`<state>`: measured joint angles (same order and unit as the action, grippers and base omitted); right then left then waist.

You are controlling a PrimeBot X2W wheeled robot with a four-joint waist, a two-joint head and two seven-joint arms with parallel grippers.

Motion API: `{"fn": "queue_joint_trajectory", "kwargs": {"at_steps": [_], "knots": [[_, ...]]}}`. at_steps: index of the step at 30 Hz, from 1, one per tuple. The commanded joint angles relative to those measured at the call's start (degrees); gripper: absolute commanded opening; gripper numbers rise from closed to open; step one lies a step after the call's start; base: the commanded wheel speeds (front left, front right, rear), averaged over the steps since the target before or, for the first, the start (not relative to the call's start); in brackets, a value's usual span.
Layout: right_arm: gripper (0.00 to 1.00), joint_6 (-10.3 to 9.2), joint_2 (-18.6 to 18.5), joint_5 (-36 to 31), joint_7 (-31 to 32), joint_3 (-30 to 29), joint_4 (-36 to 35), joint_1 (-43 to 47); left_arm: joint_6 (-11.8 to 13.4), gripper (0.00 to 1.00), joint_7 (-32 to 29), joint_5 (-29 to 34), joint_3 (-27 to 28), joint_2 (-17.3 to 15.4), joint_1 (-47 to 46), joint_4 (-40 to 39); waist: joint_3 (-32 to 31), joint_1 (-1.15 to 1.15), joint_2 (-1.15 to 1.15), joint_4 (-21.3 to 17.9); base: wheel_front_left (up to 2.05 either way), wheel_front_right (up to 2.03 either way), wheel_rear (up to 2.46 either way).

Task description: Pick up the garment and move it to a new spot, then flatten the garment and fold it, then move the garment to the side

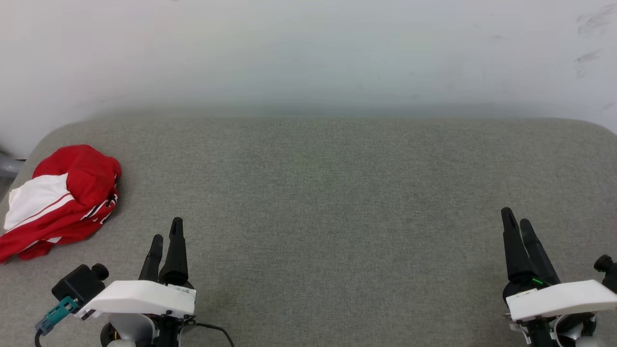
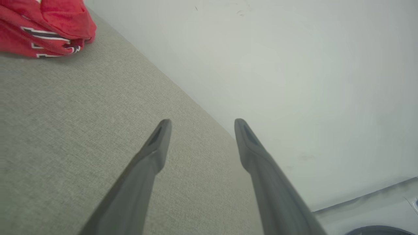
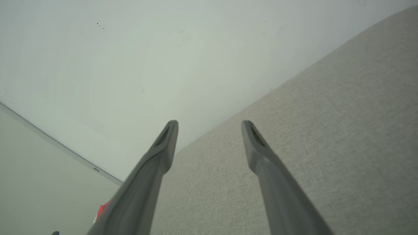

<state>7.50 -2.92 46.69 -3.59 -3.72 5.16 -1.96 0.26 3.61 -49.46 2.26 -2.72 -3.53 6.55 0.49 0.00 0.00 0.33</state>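
My right tool [image 3: 209, 125] stands with its two dark fingers [image 3: 147, 182] spread wide and nothing between them, seen over the grey fabric worktop [image 3: 343, 114]. The worktop's far edge runs on a slant behind the fingertips, where it meets a pale wall [image 3: 163, 49] flecked with a few small marks. A sliver of the red garment [image 3: 102, 208] peeks out beside one finger, too small to make out further.
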Motion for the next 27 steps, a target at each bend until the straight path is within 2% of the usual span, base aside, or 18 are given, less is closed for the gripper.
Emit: {"fn": "queue_joint_trajectory", "kwargs": {"at_steps": [1, 27], "knots": [[1.0, -0.01, 0.0, -2.1, -0.6, 0.2, -1.2, -0.1, 0.2, 1.0, 0.6, 2.1, -0.2, -0.1, -0.2, -1.1, 0.0, 0.0, 0.0, 0.0, 0.0, 0.0, 0.0], [1.0, 0.0, 0.0, -22.2, -5.0, 1.1, -2.8, 1.2, 3.8, 1.0, 5.0, 21.8, -4.6, -1.8, 0.9, -2.5, -0.2, 0.0, 0.0, 0.2, 0.0, 0.0, 0.0]]}}
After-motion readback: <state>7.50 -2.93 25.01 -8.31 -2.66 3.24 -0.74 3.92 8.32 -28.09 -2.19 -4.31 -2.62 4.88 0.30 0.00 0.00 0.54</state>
